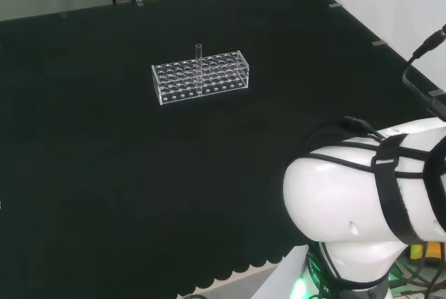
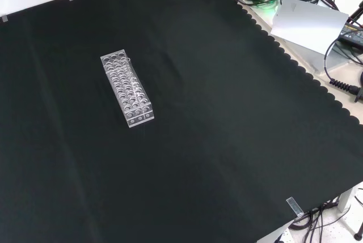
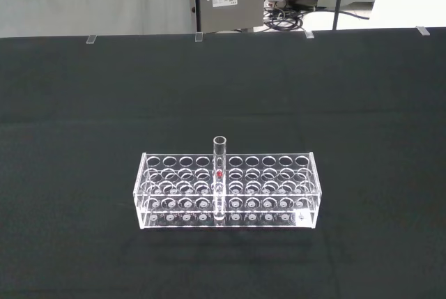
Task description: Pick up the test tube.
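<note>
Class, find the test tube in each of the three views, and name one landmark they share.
Head view: test tube upright in the clear rack, left of centre.
Front view: hard to make out, near the rack's right edge.
Wrist view: centre.
Shared landmark: the rack.

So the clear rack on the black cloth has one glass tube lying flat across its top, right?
Not quite. The test tube is not lying flat: it stands upright in one hole of the clear rack, its open top rising above the rack, as the wrist view shows. The rest is right: one tube, one rack, on the black cloth.
</note>
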You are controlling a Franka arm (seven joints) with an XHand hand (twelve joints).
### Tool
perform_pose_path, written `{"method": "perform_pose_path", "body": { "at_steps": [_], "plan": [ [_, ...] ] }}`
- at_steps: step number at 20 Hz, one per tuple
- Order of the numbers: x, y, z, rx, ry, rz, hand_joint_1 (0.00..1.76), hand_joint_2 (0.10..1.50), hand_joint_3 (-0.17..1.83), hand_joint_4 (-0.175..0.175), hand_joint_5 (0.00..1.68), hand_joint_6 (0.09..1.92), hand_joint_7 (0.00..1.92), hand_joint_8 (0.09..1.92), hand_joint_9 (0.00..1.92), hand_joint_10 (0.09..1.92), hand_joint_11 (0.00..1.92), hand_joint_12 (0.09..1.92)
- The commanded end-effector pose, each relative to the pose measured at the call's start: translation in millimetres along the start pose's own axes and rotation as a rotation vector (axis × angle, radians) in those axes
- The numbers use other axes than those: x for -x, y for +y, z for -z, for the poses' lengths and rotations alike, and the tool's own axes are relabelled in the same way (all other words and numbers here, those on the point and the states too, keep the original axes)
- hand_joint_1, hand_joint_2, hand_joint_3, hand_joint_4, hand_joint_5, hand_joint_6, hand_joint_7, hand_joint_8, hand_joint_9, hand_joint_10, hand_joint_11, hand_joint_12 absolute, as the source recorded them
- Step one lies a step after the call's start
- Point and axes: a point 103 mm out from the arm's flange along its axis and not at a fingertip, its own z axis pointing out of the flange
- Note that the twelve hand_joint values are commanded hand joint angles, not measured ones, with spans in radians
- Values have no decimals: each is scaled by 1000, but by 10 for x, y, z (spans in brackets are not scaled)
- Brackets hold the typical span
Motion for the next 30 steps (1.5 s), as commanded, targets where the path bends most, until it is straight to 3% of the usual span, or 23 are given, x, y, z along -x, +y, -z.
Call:
{"method": "perform_pose_path", "body": {
  "at_steps": [1, 4, 10, 14, 18, 22, 30],
  "plan": [
    [-4, 4, 7, 13, -4, 0, 212, 741, 513, 3, 0, 87, 0, 221, 0, 313, 0, 1011],
    [43, 20, 3, 17, 2, 1, 203, 835, 327, 3, 0, 87, 0, 208, 0, 276, 0, 1024],
    [-15, 317, -28, -13, 15, 21, 221, 866, 251, 2, 0, 87, 0, 236, 0, 323, 0, 1066],
    [-53, 601, -87, -6, 21, 33, 488, 859, 187, -9, 5, 87, 0, 382, 0, 571, 0, 1321],
    [-60, 872, -191, -15, 6, 48, 655, 853, 175, -35, 89, 87, 18, 715, 21, 898, 0, 1540],
    [-23, 1137, -329, -61, 0, 34, 682, 851, 188, -47, 153, 87, 98, 826, 90, 968, 3, 1615],
    [37, 1590, -711, -178, 23, -8, 685, 829, 251, -63, 288, 87, 337, 865, 373, 916, 188, 1570]
  ]
}}
